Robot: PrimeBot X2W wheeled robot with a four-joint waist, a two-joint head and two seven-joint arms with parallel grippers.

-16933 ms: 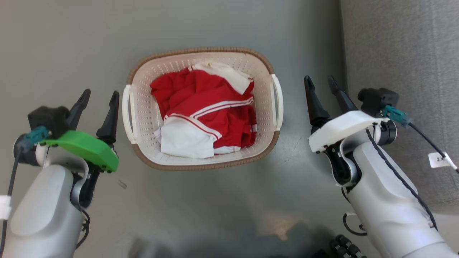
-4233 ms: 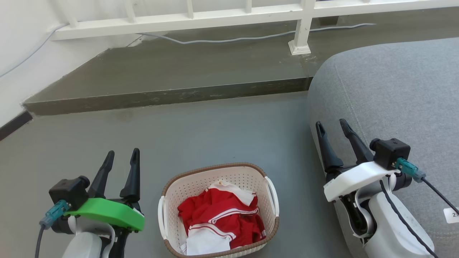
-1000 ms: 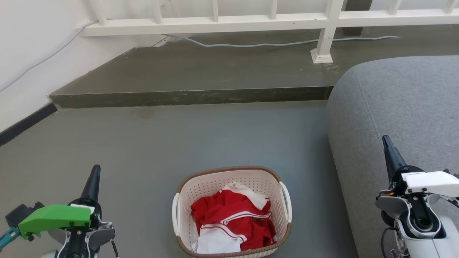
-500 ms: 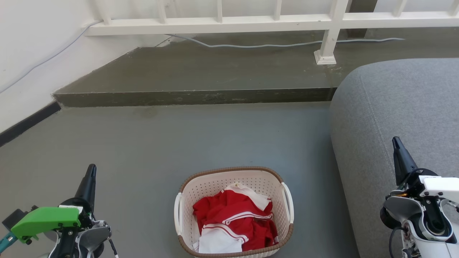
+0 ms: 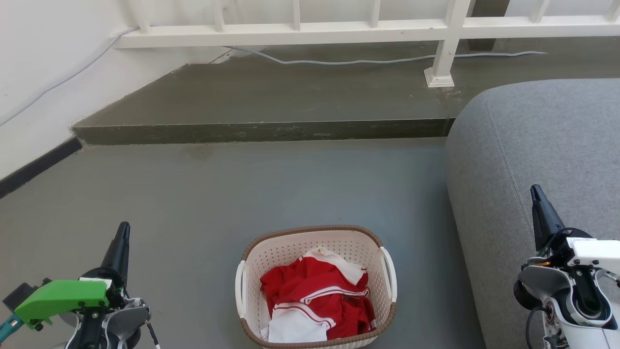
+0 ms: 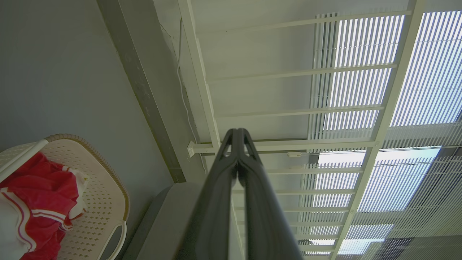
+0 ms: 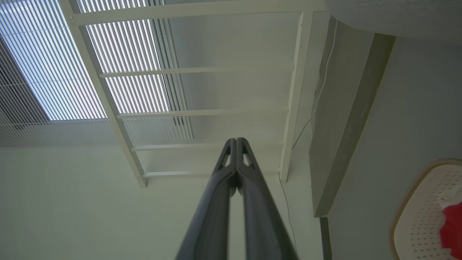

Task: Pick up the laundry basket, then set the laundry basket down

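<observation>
The laundry basket (image 5: 310, 227), red-and-white clothes (image 5: 315, 295) inside, sits on the grey floor (image 5: 271, 184) between my arms, touched by neither. My left gripper (image 5: 124, 228) and right gripper (image 5: 534, 190) are pressed together on nothing. I can't tell whether it's already set down or the lift is still ahead

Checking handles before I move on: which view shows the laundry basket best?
Head view: the whole laundry basket, both handles and the red clothes inside. The left wrist view cuts off part of it; the right wrist view catches just a corner.
</observation>
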